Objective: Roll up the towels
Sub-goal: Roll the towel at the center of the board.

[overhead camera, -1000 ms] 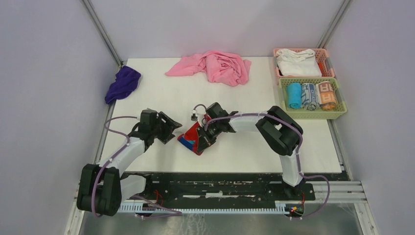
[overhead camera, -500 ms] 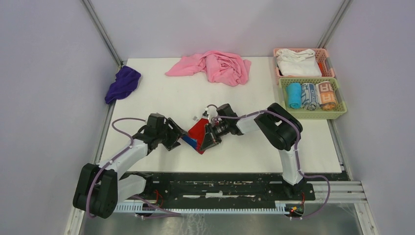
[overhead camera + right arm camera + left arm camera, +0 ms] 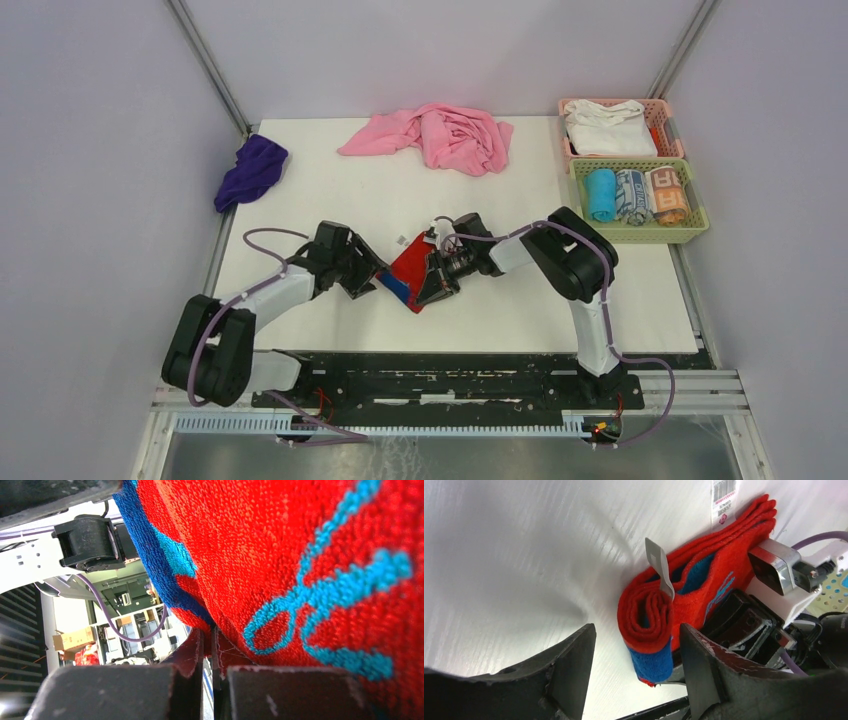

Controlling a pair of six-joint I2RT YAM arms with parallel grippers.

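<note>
We see the red towel [image 3: 408, 268] lying near the front of the table [image 3: 320, 200], between our two arms. One end is rolled up, with a blue edge. Our right end effector [image 3: 206, 637] pinches the towel, its fingers pressed close. Our left end effector [image 3: 636, 630] is spread wide, with the rolled end between its fingers.
</note>
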